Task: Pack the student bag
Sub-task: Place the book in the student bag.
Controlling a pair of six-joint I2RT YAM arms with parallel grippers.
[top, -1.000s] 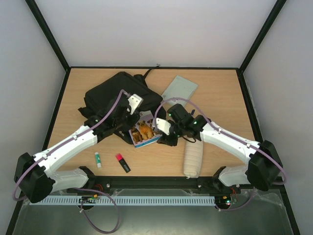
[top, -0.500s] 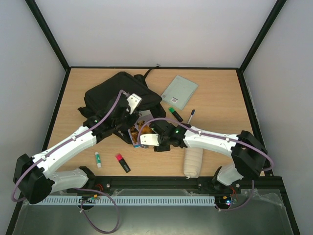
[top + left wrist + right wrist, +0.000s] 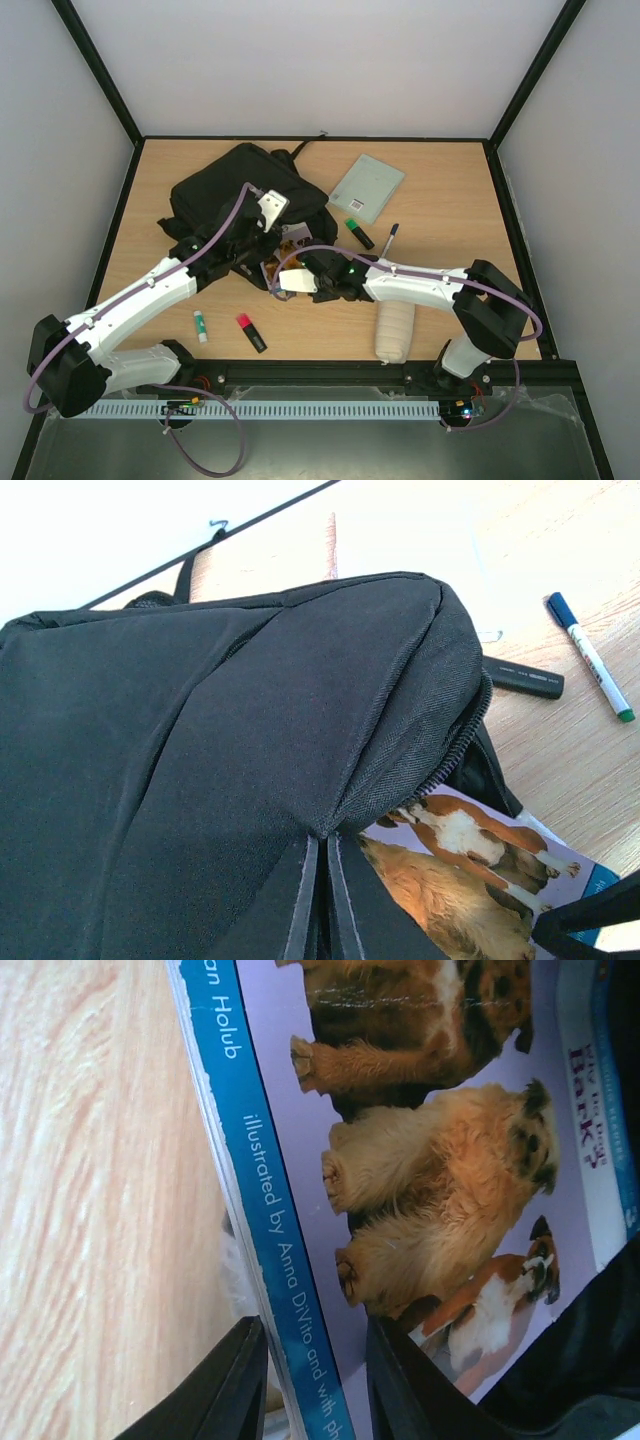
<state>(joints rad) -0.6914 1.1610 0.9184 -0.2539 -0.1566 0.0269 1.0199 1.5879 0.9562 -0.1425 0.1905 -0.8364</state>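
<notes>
**Black student bag (image 3: 235, 190), dog book (image 3: 275, 262) half in**

Top view — the bag lies at the back left of the wooden table (image 3: 450, 200), and the book pokes out of its open mouth.

Left wrist view: the left gripper (image 3: 322, 890) pinches the bag's flap tight.

Right wrist view — the right gripper (image 3: 310, 1390) squeezes the book's blue edge.

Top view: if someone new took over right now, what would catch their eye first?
The big black backpack at the table's back left, with a dog picture book poking partly out of its open zipper. Both arms meet there: the right gripper clamps the book's blue edge, while the left gripper appears to pinch the backpack's flap, holding the opening up.
</notes>
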